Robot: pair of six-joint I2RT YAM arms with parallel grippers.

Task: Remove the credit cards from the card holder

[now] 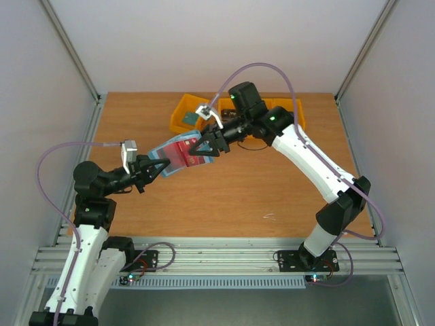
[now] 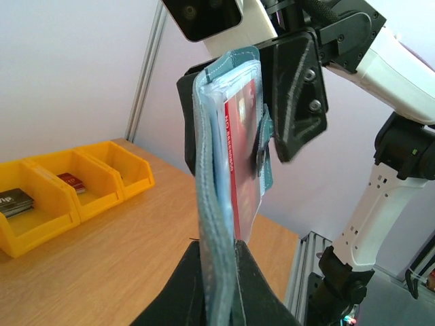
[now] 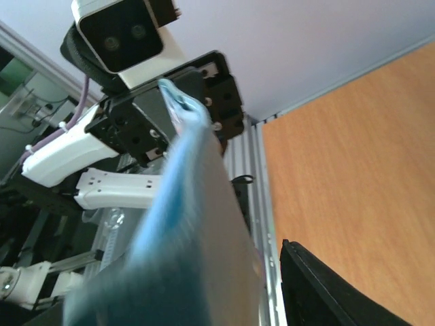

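The slate-blue card holder (image 1: 165, 157) is held in the air over the table's middle-left. My left gripper (image 1: 158, 166) is shut on its left end; in the left wrist view the holder (image 2: 212, 204) stands upright out of that gripper (image 2: 221, 272). A red credit card (image 2: 243, 146) sits in its clear inner pocket and also shows in the top view (image 1: 187, 153). My right gripper (image 1: 206, 145) is at the holder's far end, its jaws standing on either side. In the right wrist view the blurred blue holder (image 3: 183, 224) fills the middle, and a narrow gap separates it from the one finger (image 3: 326, 292) that shows.
Yellow bins (image 1: 182, 122) stand at the back of the table, with more behind the right arm (image 1: 298, 109). In the left wrist view the bins (image 2: 102, 197) hold a dark card (image 2: 13, 202) and a red card (image 2: 71, 182). The wooden tabletop (image 1: 258, 190) lies below.
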